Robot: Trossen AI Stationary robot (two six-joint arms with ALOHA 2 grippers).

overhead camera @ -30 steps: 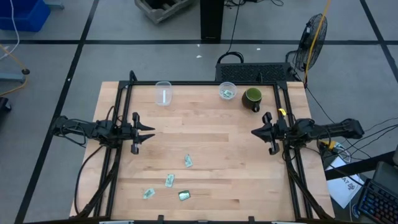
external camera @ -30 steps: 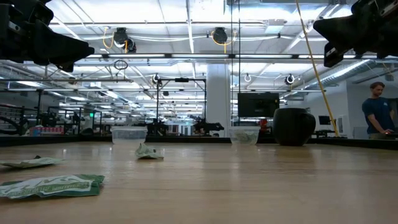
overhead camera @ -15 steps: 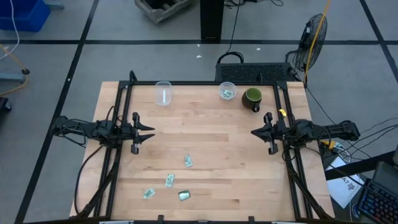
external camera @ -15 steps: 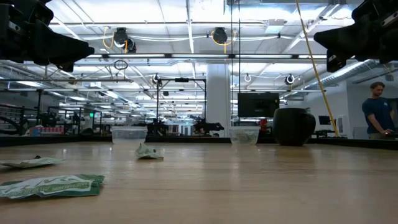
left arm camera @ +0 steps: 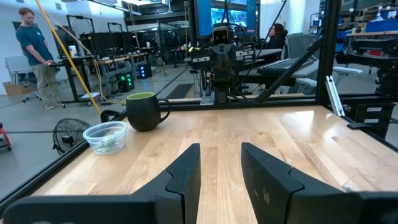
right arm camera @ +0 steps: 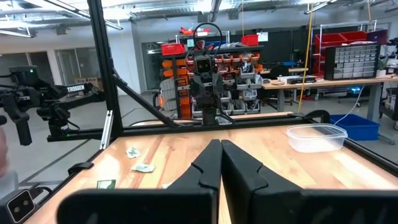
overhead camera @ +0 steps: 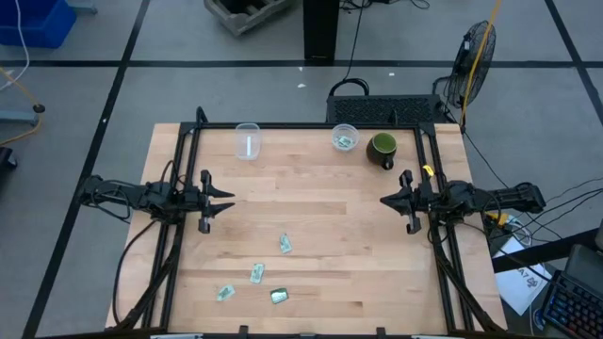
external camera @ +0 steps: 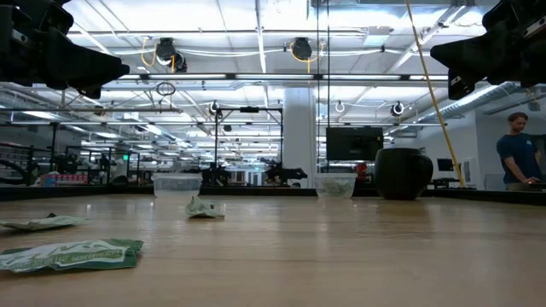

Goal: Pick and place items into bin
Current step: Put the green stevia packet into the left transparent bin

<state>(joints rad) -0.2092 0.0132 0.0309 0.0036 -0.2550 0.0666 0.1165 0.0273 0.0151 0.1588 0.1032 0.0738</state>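
The pale wood-plank surface [overhead camera: 311,217] carries a round dark-green mug [overhead camera: 382,148] at its far edge. Four flat, crinkled packets [overhead camera: 285,244] lie well nearer the front. Left tool [overhead camera: 226,201] stands open, empty; right tool [overhead camera: 386,201] closed, empty.
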